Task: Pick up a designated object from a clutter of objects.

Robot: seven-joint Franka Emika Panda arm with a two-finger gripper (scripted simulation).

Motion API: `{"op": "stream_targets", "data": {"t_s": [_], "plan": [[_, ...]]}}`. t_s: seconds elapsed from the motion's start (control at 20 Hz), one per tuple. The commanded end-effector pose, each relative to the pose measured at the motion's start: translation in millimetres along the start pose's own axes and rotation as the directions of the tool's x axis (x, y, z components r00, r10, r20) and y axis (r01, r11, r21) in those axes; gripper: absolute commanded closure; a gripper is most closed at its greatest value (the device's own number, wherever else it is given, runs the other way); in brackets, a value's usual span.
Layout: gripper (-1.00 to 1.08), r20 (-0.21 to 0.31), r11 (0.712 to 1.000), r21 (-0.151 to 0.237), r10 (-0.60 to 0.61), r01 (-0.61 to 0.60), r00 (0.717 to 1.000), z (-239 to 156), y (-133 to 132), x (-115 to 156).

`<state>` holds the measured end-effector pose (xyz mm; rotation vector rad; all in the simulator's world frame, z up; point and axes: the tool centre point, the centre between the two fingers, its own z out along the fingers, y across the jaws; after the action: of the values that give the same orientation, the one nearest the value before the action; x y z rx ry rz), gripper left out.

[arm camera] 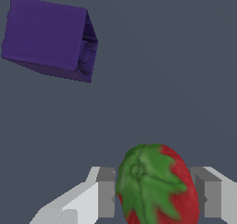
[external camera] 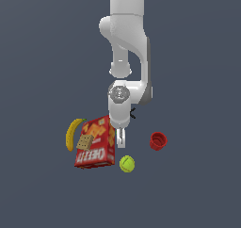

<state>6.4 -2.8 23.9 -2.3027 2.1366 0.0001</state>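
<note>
The strawberry (arm camera: 155, 181), red with a green leafy top, fills the space between my gripper's fingers in the wrist view. My gripper (arm camera: 157, 197) is shut on the strawberry, with a pad against each of its sides. In the exterior view the gripper (external camera: 121, 138) points straight down, low between the Cheez-It box (external camera: 95, 144) and the red cup (external camera: 158, 141). There the strawberry itself is hidden behind the fingers. I cannot tell whether it rests on the floor or hangs just above it.
A yellow banana (external camera: 72, 133) lies beyond the cracker box toward the exterior view's left. A yellow-green tennis ball (external camera: 127, 164) sits just in front of the gripper. A small black clamp (external camera: 133, 113) peeks out beside the wrist. A purple box (arm camera: 48, 40) shows in the wrist view.
</note>
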Motion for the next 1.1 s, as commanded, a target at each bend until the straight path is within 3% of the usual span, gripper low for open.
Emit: {"op": "stream_targets", "data": {"t_s": [0.0,0.5,1.05], "plan": [[1.08,0.0,1.0,0.001,0.0,0.0,1.0,-3.7,-1.3,-1.7],[1.08,-0.001,1.0,0.001,0.0,0.0,1.0,-53.4,-15.7,-22.8],[1.08,-0.003,1.0,0.0,0.001,-0.001,1.0,-156.7,-46.6,-66.2]]}}
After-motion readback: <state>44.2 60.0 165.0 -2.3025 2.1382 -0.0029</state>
